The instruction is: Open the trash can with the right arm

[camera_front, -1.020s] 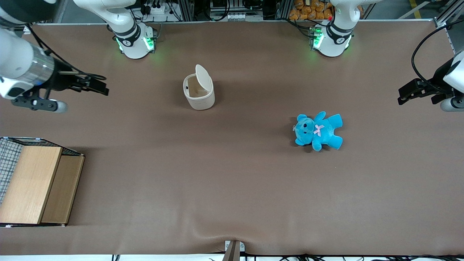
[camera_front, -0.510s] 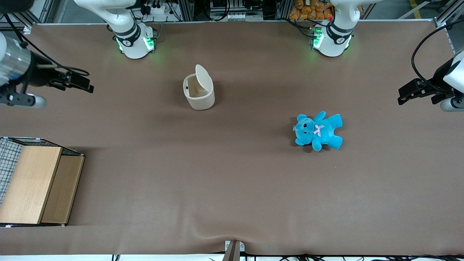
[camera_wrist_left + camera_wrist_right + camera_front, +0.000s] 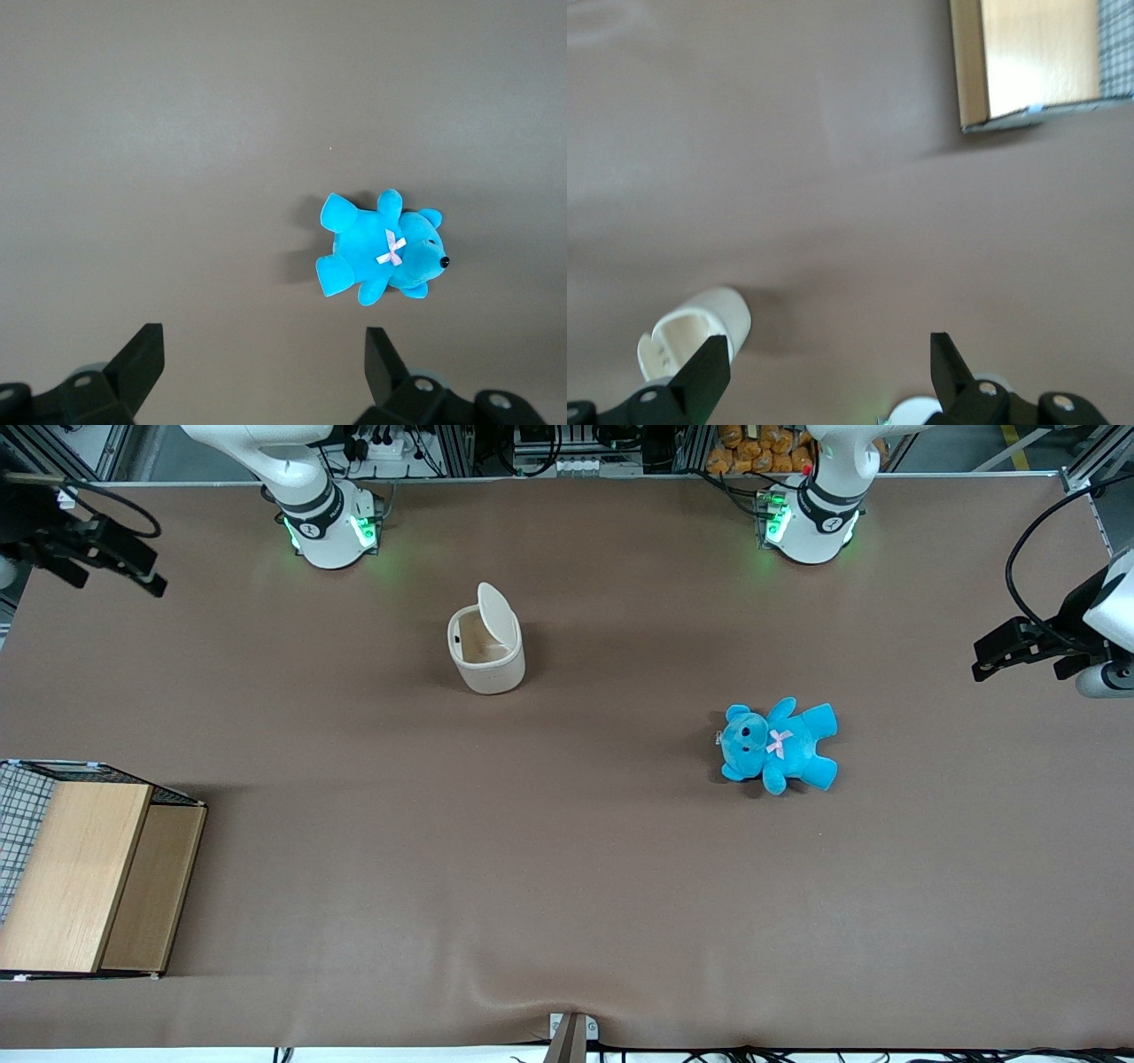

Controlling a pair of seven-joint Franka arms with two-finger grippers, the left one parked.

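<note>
The cream-white trash can [image 3: 485,657] stands on the brown table, farther from the front camera than the blue teddy. Its flip lid [image 3: 497,615] stands upright and the inside shows. The can also shows in the right wrist view [image 3: 698,331]. The right arm's black gripper [image 3: 142,571] hangs in the air near the table's edge at the working arm's end, well apart from the can. In the right wrist view the gripper [image 3: 828,365] is open and empty, high above the table.
A blue teddy [image 3: 778,744] lies toward the parked arm's end; it also shows in the left wrist view [image 3: 381,257]. A wooden box with wire mesh [image 3: 89,877] sits near the front camera at the working arm's end, and shows in the right wrist view [image 3: 1036,57].
The right gripper has drawn away from the trash can toward the working arm's end and farther from the front camera. The can and its raised lid have not moved.
</note>
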